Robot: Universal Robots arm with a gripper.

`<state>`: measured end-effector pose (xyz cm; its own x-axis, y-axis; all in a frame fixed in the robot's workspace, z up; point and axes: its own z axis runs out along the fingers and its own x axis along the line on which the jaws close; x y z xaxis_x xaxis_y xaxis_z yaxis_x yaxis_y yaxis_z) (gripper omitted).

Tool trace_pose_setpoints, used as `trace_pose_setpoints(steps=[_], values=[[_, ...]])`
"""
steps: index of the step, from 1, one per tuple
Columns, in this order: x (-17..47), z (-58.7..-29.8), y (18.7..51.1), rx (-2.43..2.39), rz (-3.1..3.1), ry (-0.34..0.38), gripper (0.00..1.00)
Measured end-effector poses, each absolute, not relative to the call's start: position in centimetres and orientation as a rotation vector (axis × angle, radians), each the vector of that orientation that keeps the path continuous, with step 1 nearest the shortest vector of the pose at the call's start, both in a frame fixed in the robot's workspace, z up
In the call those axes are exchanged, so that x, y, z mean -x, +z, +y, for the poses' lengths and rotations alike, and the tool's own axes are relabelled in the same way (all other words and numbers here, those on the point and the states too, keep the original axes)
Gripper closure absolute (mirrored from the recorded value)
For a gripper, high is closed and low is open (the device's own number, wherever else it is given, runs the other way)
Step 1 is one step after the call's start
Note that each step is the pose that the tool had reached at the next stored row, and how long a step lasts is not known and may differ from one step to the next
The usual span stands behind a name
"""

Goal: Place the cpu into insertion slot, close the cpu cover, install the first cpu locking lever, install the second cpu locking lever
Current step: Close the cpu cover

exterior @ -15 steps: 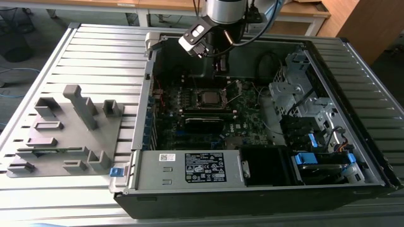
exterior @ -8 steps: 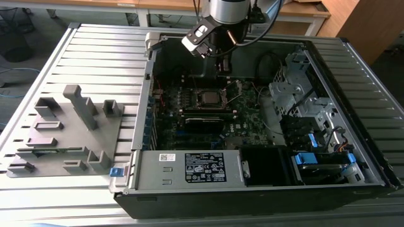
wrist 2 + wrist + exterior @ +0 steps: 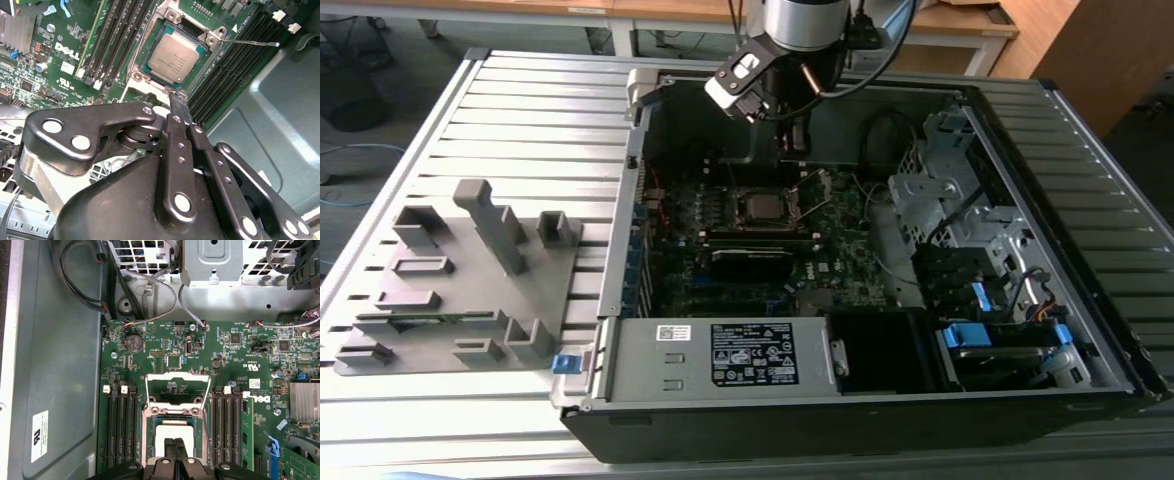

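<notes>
One relation matters: the pincer (image 3: 179, 101), fingers pressed narrow and gripping nothing we can see, hangs just beside the rim of the insertion slot (image 3: 156, 86). The cpu (image 3: 175, 59) sits seated there, toward 6 o'clock of the pincer in the exterior view. The cpu cover (image 3: 177, 375) stands open.

We've got the cpu (image 3: 175, 56), a flat square chip with a dull grey metal top, sitting level inside the insertion slot (image 3: 139, 76), the small silver-rimmed socket. The cpu cover (image 3: 149, 392), a thin silver frame with a square window, is swung up open on its hinge.
</notes>
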<state>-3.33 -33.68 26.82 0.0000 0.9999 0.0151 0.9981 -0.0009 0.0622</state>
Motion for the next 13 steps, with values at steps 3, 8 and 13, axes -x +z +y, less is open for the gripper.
trace_pose_setpoints(steps=[3,8,13], values=[[3.2,-33.7,26.8,-2.197,2.197,0.085,0.9],[2.7,-33.7,26.8,-2.198,2.196,0.085,0.9],[1.7,-33.7,26.8,-2.198,2.196,0.085,0.9]])
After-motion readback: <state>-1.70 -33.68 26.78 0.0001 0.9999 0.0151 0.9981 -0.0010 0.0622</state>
